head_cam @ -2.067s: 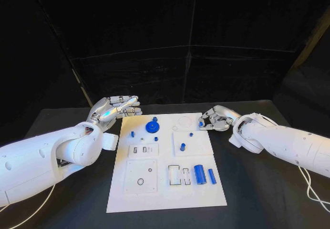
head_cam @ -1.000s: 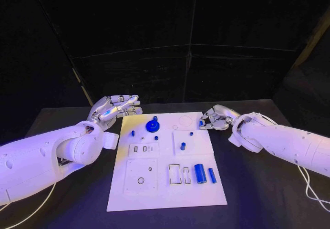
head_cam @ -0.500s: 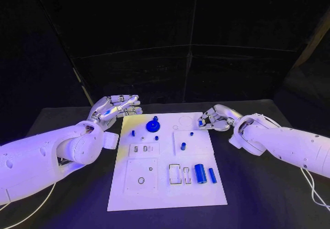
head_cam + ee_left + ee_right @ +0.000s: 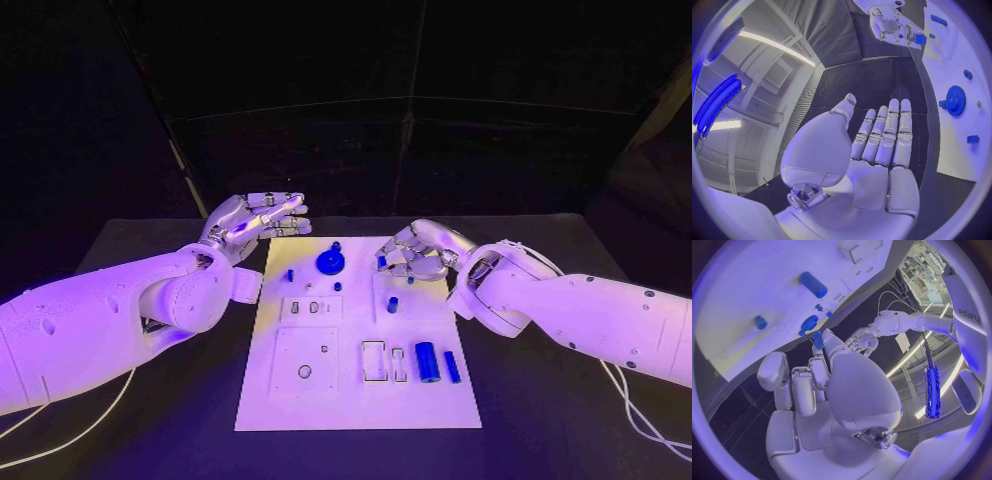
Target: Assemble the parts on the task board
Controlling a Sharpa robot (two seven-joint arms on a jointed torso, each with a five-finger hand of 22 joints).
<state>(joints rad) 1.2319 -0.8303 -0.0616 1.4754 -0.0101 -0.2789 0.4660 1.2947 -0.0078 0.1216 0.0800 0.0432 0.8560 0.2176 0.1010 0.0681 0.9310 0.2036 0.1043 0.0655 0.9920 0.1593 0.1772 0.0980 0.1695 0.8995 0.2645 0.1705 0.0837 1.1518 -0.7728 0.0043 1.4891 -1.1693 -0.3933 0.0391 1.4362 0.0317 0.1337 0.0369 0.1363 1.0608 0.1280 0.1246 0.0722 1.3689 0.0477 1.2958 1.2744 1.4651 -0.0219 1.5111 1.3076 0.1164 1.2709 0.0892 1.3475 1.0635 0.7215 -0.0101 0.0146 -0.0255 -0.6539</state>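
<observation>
while the small blue part (image 4: 384, 262) sits pinched in the fingertips of the right hand (image 4: 411, 252), it hangs over the far middle of the task board (image 4: 353, 415), well above the white surface and just right of the blue gear (image 4: 330, 263). the left wrist view shows the same piece (image 4: 919, 39) caught at the tips of that hand, so the grip looks light rather than deep. the part does not touch the board yet.

nearer the robot, a blue peg (image 4: 391, 303) stands in a raised block, and a thick blue cylinder (image 4: 427, 361) and a thin blue bar (image 4: 451, 366) lie by the open slots (image 4: 374, 360).

the left hand (image 4: 257, 225) hovers off the board's far left corner, fingers spread and straight, holding nothing.

to seat the part well, i judge it should come down squarely over its socket, slowly, with the pinch kept firm until it bottoms out; a tilt could jam or drop it.
</observation>
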